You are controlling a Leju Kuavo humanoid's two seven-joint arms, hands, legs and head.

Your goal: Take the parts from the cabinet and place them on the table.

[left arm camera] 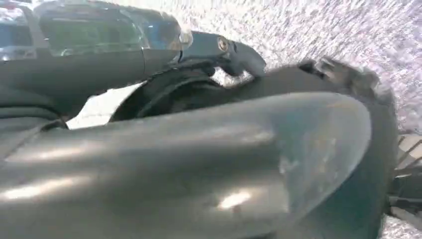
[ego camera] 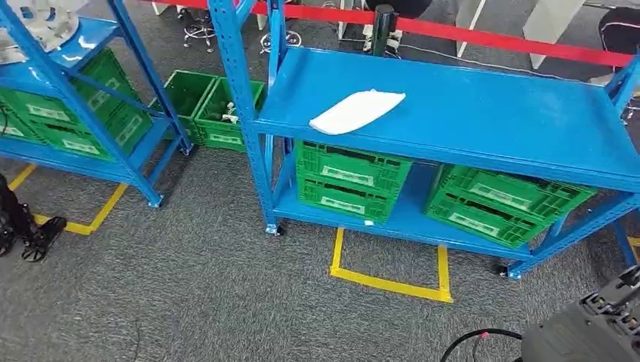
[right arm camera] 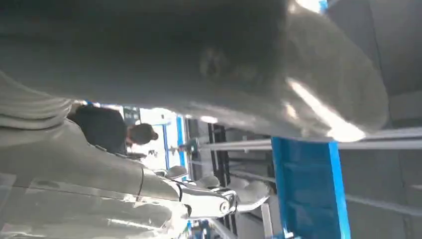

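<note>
Blue rack (ego camera: pixel 483 113) ahead, broad top shelf at reach height, likely set-down surface. White part (ego camera: pixel 357 111) lies flat on that shelf, toward left front edge, nothing touching it. Second blue rack (ego camera: pixel 83 98) at left, probably the source cabinet, with white part (ego camera: pixel 41 19) on its top shelf. Green crates (ego camera: pixel 351 181) stowed on lower shelves, keeping tops free. Left hand (left arm camera: pixel 239 164): blurred grey thumb close to lens; grip state cannot be told. Right hand (right arm camera: pixel 209 64): likewise, cannot be told.

Green crates (ego camera: pixel 352 179) w/ white labels — print too small, unreadable.
</note>
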